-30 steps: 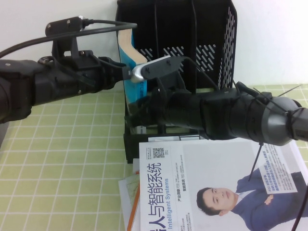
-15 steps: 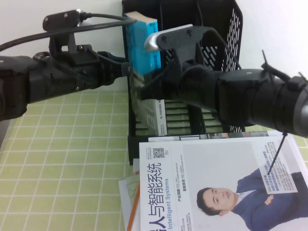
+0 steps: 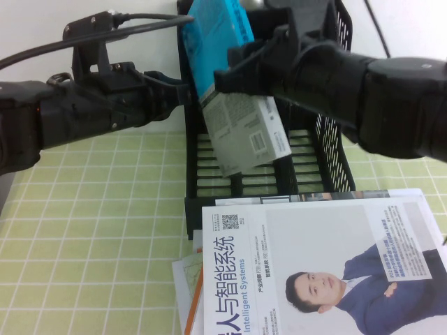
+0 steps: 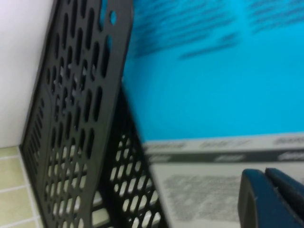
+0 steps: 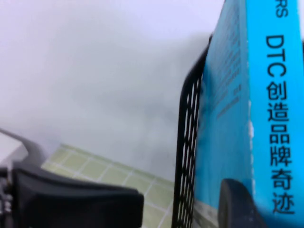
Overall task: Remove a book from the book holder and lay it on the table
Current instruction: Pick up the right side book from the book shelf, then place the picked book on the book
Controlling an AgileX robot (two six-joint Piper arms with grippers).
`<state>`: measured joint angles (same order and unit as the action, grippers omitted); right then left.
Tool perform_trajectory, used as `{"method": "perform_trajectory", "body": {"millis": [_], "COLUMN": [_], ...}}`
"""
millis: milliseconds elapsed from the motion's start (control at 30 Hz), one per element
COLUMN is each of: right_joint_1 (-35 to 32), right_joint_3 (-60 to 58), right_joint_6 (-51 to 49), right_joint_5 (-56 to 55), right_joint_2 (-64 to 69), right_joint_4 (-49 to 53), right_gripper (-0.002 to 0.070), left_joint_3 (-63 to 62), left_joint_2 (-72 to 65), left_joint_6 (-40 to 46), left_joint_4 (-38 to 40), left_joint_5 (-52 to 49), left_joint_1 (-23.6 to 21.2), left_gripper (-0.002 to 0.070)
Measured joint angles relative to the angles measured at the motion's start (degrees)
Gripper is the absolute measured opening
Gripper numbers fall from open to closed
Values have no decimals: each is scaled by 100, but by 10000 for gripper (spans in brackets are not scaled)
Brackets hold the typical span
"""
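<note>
The book (image 3: 241, 132), blue and pale grey, hangs tilted above the left compartment of the black book holder (image 3: 328, 139), its lower corner still over the holder. My right gripper (image 3: 234, 66) is shut on the book's middle. In the right wrist view one dark finger (image 5: 237, 204) presses the blue cover beside the "DTC" spine (image 5: 280, 118). My left gripper (image 3: 183, 94) sits against the holder's left wall, fingers together. In the left wrist view its blue fingertips (image 4: 273, 199) lie in front of the book's cover (image 4: 213, 85), beside the holder wall (image 4: 80, 118).
A large white book with a man in a blue suit (image 3: 321, 265) lies on the green gridded table (image 3: 91, 230) right in front of the holder, over some papers (image 3: 187, 279). A white wall stands behind the holder.
My right gripper has lifted the book up out of the left compartment and tilted it, so its grey lower half now shows. My left arm has barely moved.
</note>
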<state>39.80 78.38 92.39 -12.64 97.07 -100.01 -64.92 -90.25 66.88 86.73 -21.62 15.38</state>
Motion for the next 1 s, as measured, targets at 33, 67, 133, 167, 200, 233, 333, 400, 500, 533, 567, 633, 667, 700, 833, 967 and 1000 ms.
{"method": "perform_trajectory", "body": {"millis": [33, 67, 133, 167, 200, 233, 333, 400, 500, 533, 567, 633, 667, 700, 833, 967, 1000], "right_joint_1": [0, 0, 0, 0, 0, 0, 0, 0, 0, 0, 0, 0, 0, 0, 0, 0, 0], "right_joint_3": [0, 0, 0, 0, -10, -9, -9, -9, -9, -9, -9, -9, -9, -9, -9, -9, -9], "right_joint_6": [0, 11, 23, 57, 94, 139, 298, 412, 555, 579, 602, 684, 758, 856, 1222, 1409, 1437], "right_joint_5": [-14, -25, -48, -48, -48, -37, 92, 235, 482, 569, 652, 824, 882, 965, 1181, 1422, 1510], "right_joint_2": [-69, -157, -344, -444, -545, -631, -937, -1161, -1475, -1569, -1636, -1790, -1842, -1902, -2051, -2117, -2117], "right_joint_4": [28, 52, 78, 90, 90, 90, 125, 148, 184, 211, 221, 246, 246, 257, 312, 387, 422], "right_gripper": [206, 206, 206, 206, 206, 206, 206, 206, 206, 206, 206, 206, 206, 206, 205, 205, 205], "left_joint_3": [0, 0, 0, 0, 0, 0, 0, 0, 0, 0, 0, 0, 0, 0, 0, 0, 0], "left_joint_2": [12, 37, 104, 160, 230, 302, 641, 916, 1336, 1488, 1610, 1911, 2062, 2213, 2838, 3496, 3628], "left_joint_6": [0, 0, 0, 0, 0, 0, 0, 12, 12, 12, 12, 12, 12, 12, 12, -174, -242], "left_joint_4": [34, 80, 164, 189, 203, 215, 238, 249, 249, 249, 249, 249, 249, 237, -67, -515, -648], "left_joint_5": [0, 0, -3, -3, -3, -3, -13, -12, -24, -33, -37, -47, -47, -21, 142, 339, 370], "left_joint_1": [0, 0, 0, 0, 0, 0, 0, 0, 0, 0, 0, 0, 0, 0, 0, 0, 0], "left_gripper": [-3, -3, -3, -3, -3, -3, -3, -3, -3, -3, -3, -3, -3, -3, -3, -3, -3]}}
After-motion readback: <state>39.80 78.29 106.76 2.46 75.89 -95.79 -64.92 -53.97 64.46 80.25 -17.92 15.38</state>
